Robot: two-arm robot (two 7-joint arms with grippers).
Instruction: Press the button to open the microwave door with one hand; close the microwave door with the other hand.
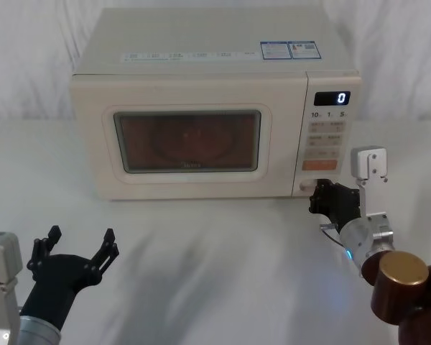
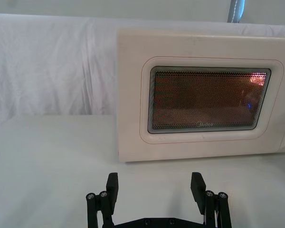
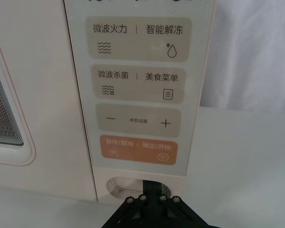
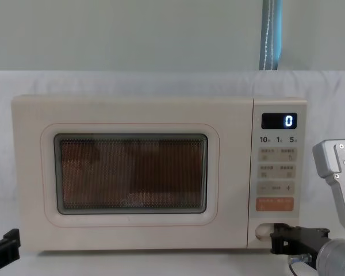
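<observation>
The cream microwave door [image 1: 188, 140] with its dark glass window looks flush with the oven front, and an orange glow shows behind the glass [image 2: 204, 97]. The plain cream button [image 3: 121, 186] sits at the bottom of the control panel, below the orange key [image 3: 137, 149]. My right gripper [image 3: 152, 186] is shut, and its tip rests on the button's right part [image 1: 310, 185], covering it. My left gripper [image 1: 79, 244] hangs open, low at the front left, well short of the door, with nothing between its fingers [image 2: 112, 186].
The microwave [image 4: 155, 103] stands on a white cloth-covered table [image 1: 215, 244] with a white drape behind. Its display [image 1: 332, 98] reads 0. Bare cloth lies between my left gripper and the oven front.
</observation>
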